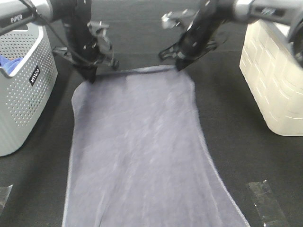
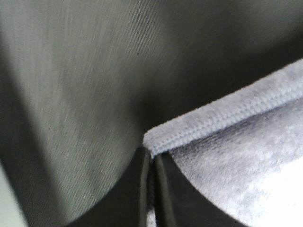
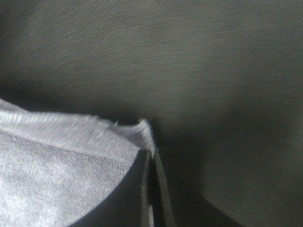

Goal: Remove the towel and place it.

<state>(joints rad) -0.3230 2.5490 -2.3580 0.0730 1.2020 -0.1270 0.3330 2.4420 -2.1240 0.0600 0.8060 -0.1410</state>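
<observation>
Exterior high view: large slate-grey terry towel (image 1: 142, 151) with stitched hem hung by its far edge just above the black cloth tabletop (image 1: 246, 156), between a grey perforated basket (image 1: 21, 90) and a cream bin (image 1: 274, 75). My left gripper (image 1: 90, 76) pinched one far corner; my right gripper (image 1: 181, 66) pinched the other.

Matt terry-cloth towel (image 1: 142, 151), stitched hem.
</observation>
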